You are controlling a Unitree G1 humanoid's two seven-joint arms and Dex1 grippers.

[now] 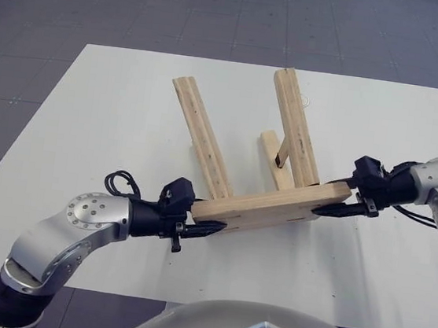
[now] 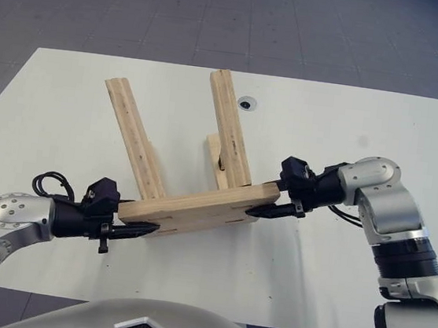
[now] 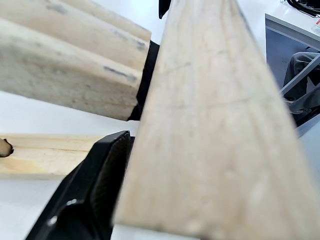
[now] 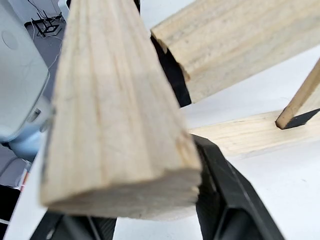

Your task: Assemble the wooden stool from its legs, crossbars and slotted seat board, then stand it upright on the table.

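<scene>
Clamping seat board [image 1: 270, 205] ends: left pincer [image 1: 216, 227], right pincer [image 1: 320, 210]; third leg [image 1: 268, 143] partly hidden, crossbar [image 1: 285, 149] apparently angled.

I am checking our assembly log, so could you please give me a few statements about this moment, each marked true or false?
1. The left pincer grips one end of the seat board. True.
2. The right pincer hangs clear of the seat board. False: it is shut on the board's other end.
3. Two legs stick out of the board, pointing away from the robot. True.
4. The stool stands upright on the table. False: its legs point across the table, not down.
5. A shorter wooden piece lies between the two legs. True.
</scene>
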